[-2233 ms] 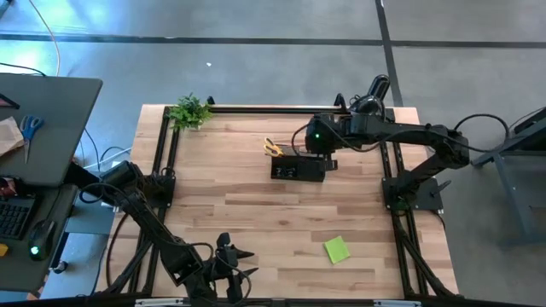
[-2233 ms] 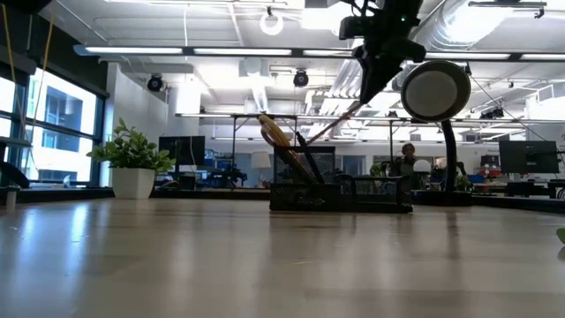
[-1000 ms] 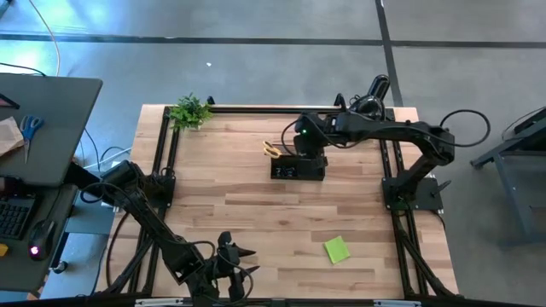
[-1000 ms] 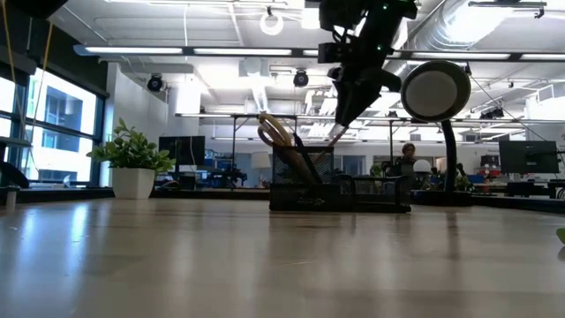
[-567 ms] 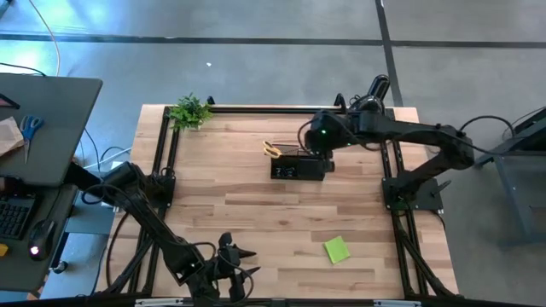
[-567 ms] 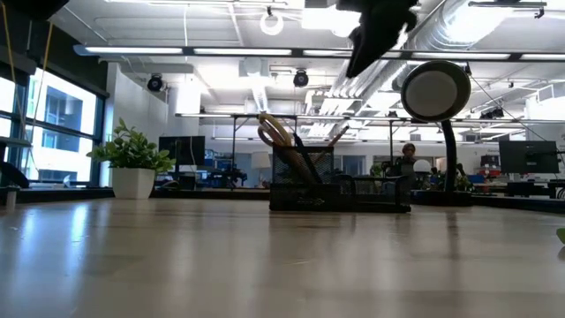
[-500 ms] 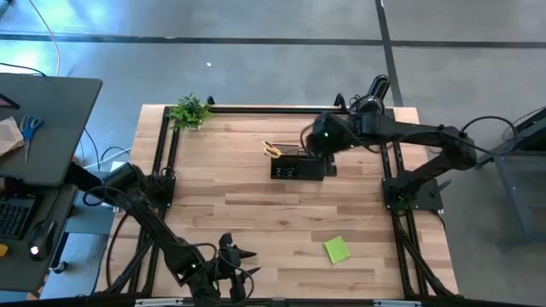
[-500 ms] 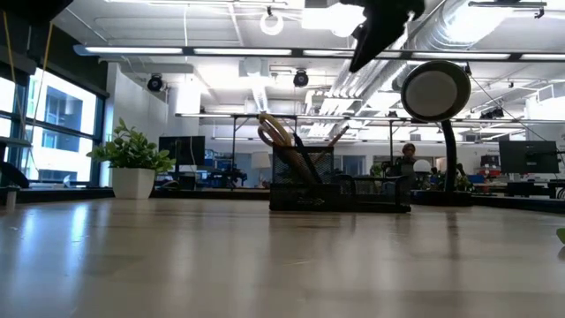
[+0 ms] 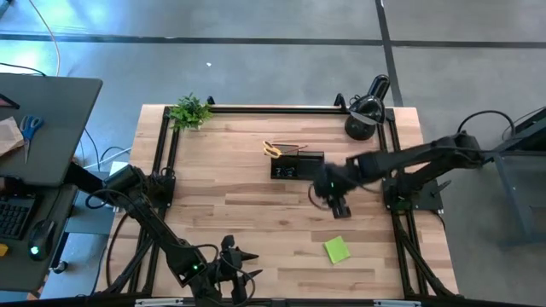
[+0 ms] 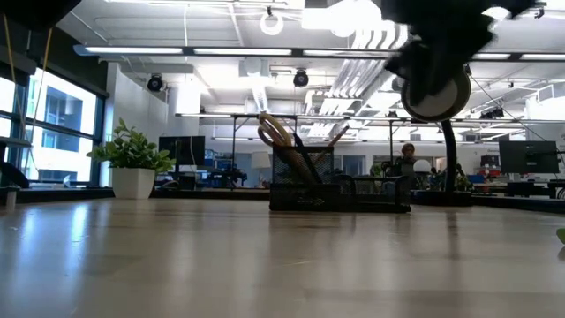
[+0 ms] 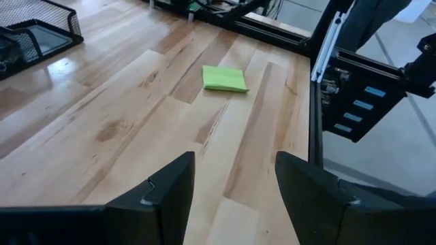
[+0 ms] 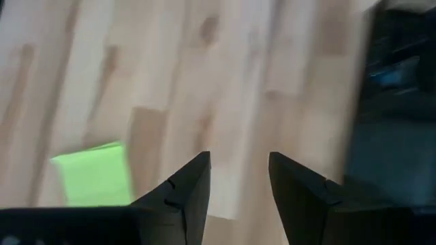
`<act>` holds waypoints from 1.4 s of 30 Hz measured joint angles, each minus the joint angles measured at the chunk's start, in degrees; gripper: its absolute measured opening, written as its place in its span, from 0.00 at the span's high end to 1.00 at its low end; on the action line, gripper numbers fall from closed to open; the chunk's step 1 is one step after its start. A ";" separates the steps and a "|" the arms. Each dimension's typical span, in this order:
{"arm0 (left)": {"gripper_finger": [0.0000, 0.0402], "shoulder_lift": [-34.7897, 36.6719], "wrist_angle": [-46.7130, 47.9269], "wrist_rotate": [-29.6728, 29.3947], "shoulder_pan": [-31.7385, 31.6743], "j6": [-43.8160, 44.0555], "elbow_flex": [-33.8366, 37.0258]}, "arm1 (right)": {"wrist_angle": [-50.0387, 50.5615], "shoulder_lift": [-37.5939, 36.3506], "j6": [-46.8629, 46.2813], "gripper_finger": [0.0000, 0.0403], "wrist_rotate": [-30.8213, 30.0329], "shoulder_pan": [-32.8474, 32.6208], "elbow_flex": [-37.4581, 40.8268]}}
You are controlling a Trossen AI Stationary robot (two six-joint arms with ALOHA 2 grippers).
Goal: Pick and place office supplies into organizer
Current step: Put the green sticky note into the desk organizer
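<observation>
So the right tool (image 9: 334,201), fingers spread and empty, just left the black mesh organizer (image 9: 298,165) behind it, now heading for the lime-green sticky-note pad (image 9: 337,249) just ahead.

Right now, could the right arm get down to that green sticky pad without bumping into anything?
Probably yes. The right gripper hangs open over bare wood between the organizer and the sticky pad, with nothing lying between it and the pad.
</observation>
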State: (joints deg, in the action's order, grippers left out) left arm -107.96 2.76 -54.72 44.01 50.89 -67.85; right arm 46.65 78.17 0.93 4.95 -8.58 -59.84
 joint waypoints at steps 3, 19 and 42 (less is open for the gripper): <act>0.52 0.00 0.02 0.02 -0.64 -0.53 0.00 | -5.05 0.00 -5.63 0.64 0.05 -4.04 5.49; 0.52 0.00 -12.81 26.85 -14.37 -24.95 0.00 | -15.24 1.99 -44.38 0.64 -21.30 -30.69 13.21; 0.52 1.73 -21.43 55.62 -26.25 -49.53 0.15 | -23.05 15.03 -77.19 0.64 -36.66 -44.80 11.57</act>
State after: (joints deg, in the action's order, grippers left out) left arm -106.24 -18.66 0.91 17.76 1.37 -67.70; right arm 23.61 93.20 -76.26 -31.71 -53.38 -48.27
